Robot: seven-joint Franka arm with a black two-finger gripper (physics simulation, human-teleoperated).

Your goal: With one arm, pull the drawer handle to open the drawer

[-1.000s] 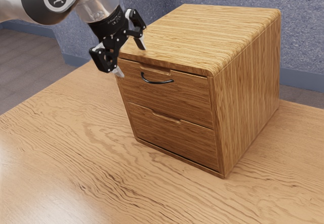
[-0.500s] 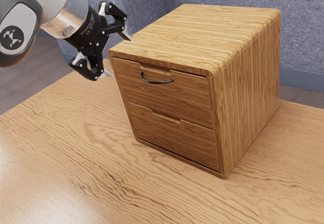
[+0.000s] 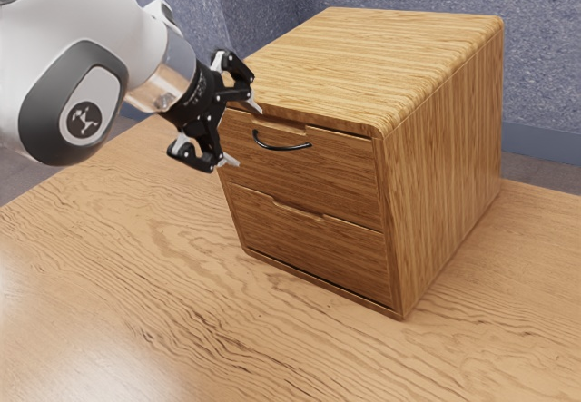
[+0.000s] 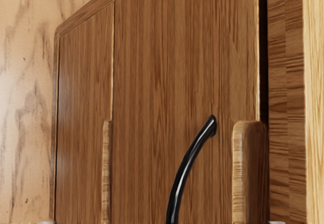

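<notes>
Gripper spread wide; wrist tilted

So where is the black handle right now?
In the exterior view, the black handle sits near the top of the upper drawer of the wooden cabinet. The open hand is close beside it, on the exterior view's left.

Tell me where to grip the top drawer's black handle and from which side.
Grip the black handle at mid-bar, coming straight at the top drawer front with the open tool. The bar runs level and bows off the wood, so it should clamp from above and below.
</notes>
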